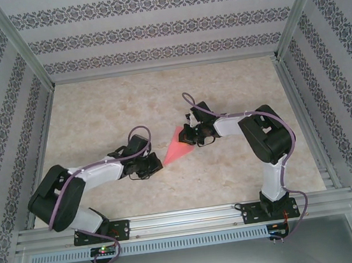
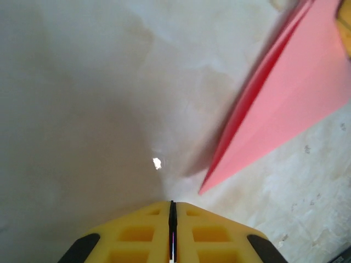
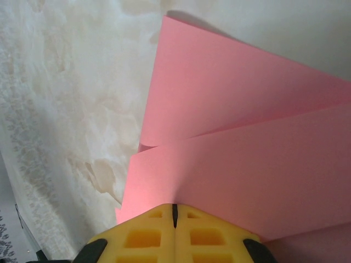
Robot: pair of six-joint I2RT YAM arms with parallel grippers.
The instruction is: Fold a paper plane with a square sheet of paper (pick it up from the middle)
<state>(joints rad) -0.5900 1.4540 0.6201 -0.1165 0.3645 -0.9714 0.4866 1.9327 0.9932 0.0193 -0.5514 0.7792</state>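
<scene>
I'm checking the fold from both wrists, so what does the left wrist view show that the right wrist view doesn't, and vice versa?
Left wrist, not right: the pointed tip of the folded pink paper, lying apart from the shut left gripper. Right wrist, not left: the paper's wide end, two overlapping layers, running under the shut right gripper. Both: pink paper on the marbled table, with a shut gripper at the bottom edge.

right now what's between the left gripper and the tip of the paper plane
Nothing but bare marbled table: in the left wrist view the left gripper sits just short of the tip of the paper plane.
</scene>
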